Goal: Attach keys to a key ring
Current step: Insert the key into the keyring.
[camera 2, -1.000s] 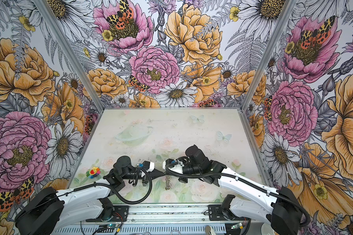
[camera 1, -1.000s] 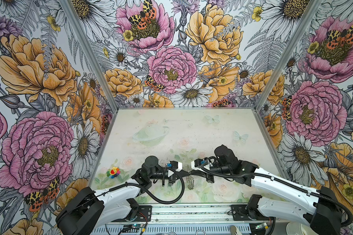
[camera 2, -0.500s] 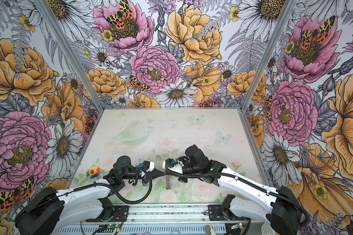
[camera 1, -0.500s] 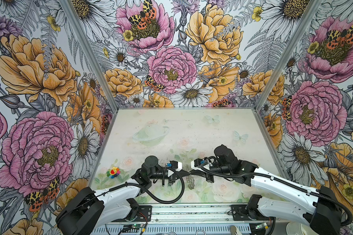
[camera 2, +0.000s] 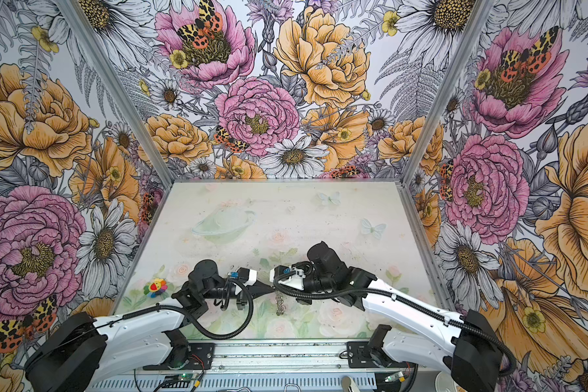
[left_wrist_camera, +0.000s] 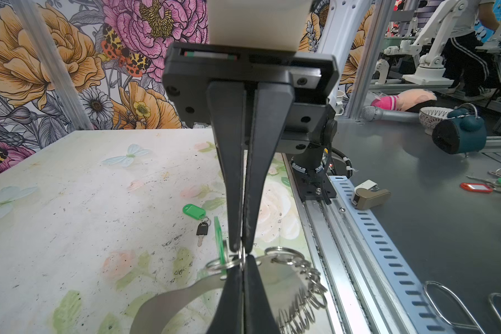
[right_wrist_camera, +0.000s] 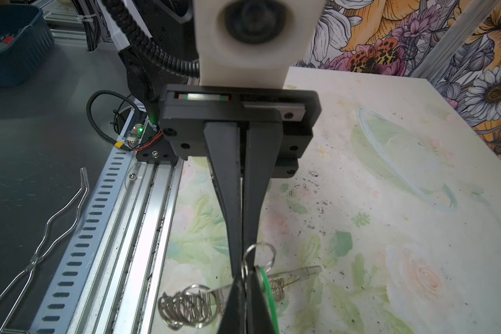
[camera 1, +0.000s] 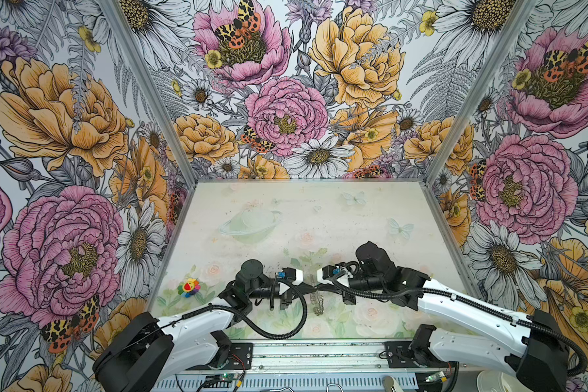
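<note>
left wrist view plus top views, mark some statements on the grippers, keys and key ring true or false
1. Both grippers are shut, tip to tip. True: the left gripper and the right gripper both pinch a small silver ring.
2. A green-tagged key lies loose on the table. True: the green-tagged key rests on the table, apart from both grippers.
3. The left gripper holds the rainbow flower toy. False: the rainbow flower toy lies on the table, apart from it.
4. The key ring lies against the back wall. False: the key ring is at the gripper tips, near the front rail.
</note>
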`<state>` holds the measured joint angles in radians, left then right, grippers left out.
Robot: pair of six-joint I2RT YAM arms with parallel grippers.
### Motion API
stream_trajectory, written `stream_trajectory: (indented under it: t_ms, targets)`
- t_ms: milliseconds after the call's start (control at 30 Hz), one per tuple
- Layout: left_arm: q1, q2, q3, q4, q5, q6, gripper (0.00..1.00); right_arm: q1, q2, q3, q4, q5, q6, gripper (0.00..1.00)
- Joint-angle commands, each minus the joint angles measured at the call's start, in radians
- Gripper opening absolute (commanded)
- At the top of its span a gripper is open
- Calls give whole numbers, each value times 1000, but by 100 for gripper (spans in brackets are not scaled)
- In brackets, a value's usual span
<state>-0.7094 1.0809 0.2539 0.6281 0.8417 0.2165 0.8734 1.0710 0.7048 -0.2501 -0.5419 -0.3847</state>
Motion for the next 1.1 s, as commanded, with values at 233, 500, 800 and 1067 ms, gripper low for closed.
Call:
stream_trajectory:
  t_ms: [233, 500, 800, 1067]
  targets:
    - [-10, 5, 21, 15, -15, -1, 14, 11, -8, 10, -1, 151, -10, 0]
    - [-6, -16, 22, -17, -58, -4, 21, 11, -16, 1, 3, 215, -3, 0]
    - [28, -122, 6, -48, -238, -129, 28, 10, -35, -10, 8, 269, -12, 0]
    - [52, -179, 131, -329, -405, -482, 36, 12, -31, -8, 26, 272, -28, 0]
